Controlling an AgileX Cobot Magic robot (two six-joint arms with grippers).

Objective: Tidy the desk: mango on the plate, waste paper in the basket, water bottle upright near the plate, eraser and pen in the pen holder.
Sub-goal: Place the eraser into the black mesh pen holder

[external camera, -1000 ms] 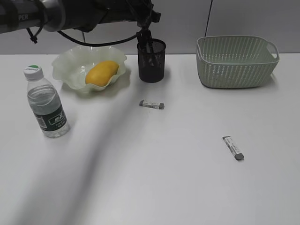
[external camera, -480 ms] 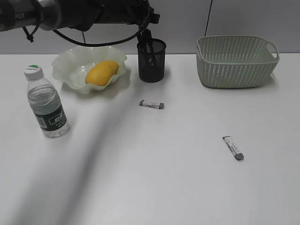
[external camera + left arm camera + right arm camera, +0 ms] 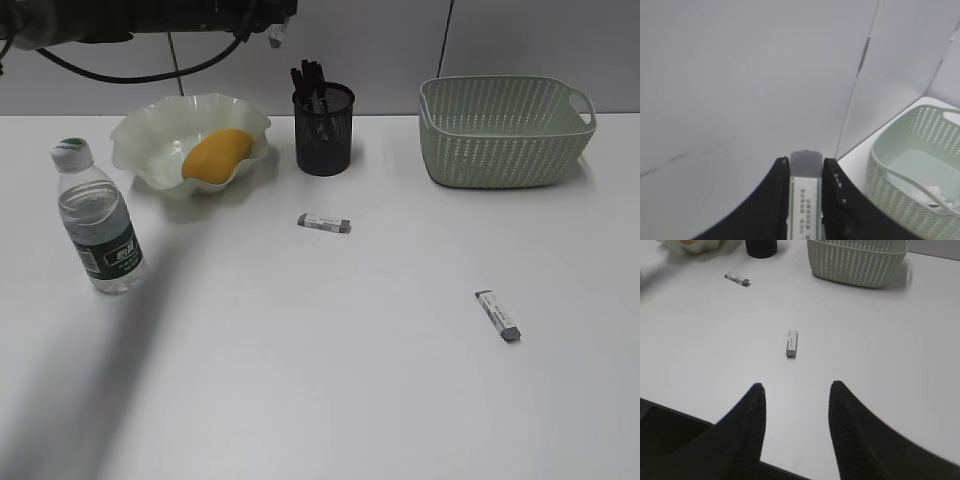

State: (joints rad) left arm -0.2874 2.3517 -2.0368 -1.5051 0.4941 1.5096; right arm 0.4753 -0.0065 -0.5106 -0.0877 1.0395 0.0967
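My left gripper (image 3: pixel 805 162) is shut on a white-sleeved grey eraser (image 3: pixel 805 197), held high near the back wall (image 3: pixel 275 30), up and left of the black mesh pen holder (image 3: pixel 323 135), which has dark pens in it. Two more erasers lie on the table (image 3: pixel 324 223) (image 3: pixel 497 315). The mango (image 3: pixel 216 155) lies on the pale green plate (image 3: pixel 150 125). The water bottle (image 3: pixel 98 225) stands upright left of the plate. White waste paper (image 3: pixel 936 192) lies in the basket (image 3: pixel 505 135). My right gripper (image 3: pixel 796 387) is open and empty, high over the near table.
The right wrist view shows one eraser (image 3: pixel 792 343) straight ahead of the jaws, another (image 3: pixel 737 278) farther left, and the basket (image 3: pixel 860 260) at the far edge. The table's near edge runs under the right jaws.
My left arm has lifted away from the pen holder and moved up and to the left, still holding the eraser. Nothing on the table has moved.
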